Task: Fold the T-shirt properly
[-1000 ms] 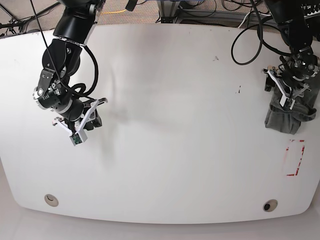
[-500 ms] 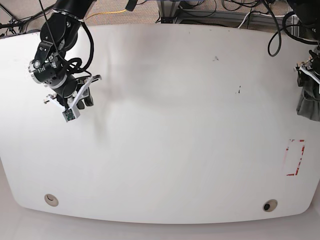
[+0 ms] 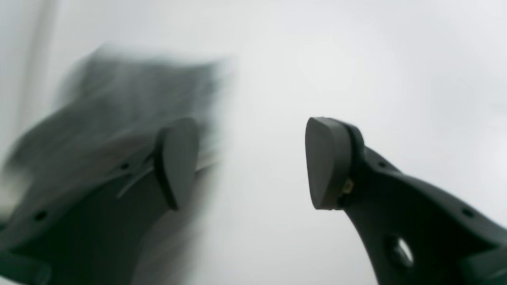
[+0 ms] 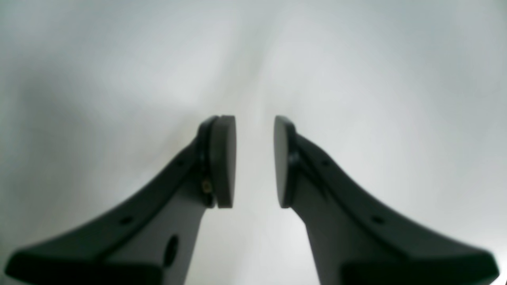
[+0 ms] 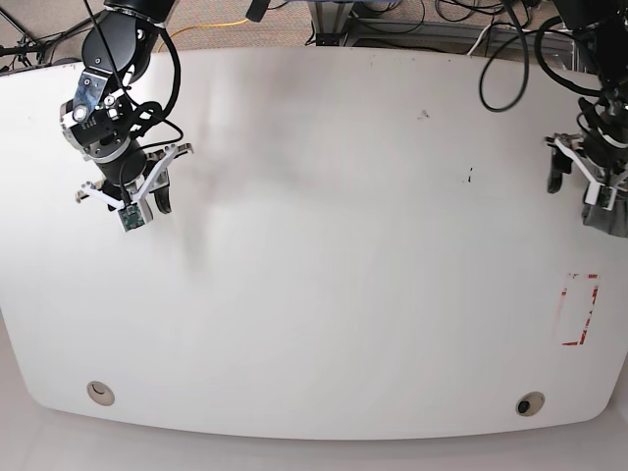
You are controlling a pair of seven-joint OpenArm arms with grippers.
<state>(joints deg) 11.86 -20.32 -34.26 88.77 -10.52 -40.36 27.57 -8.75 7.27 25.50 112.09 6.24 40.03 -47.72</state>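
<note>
The left pincer (image 5: 587, 175), at the counter's three o'clock edge, is spread wide with nothing between its pads; a second ago it stood over the bunched T-shirt (image 5: 606, 218), which lay fully on the counter then. Now only a dark grey corner of the shirt shows at the far three o'clock margin of the base view, partly out of frame. In the left wrist view the T-shirt (image 3: 130, 103) is a motion-blurred grey mass behind one finger (image 3: 176, 162), so whether cloth touches that finger cannot be told. The right pincer (image 5: 135, 191) has drawn back from about eight o'clock to ten o'clock, its pads a narrow gap apart and holding nothing (image 4: 254, 160). By my reading, the shirt has been shoved aside as a bundle, not laid out as a neat fold.

The white counter (image 5: 324, 255) is bare across its middle, with a red outlined rectangle (image 5: 579, 310) near four o'clock. Cables (image 5: 392, 20) trail along twelve o'clock.
</note>
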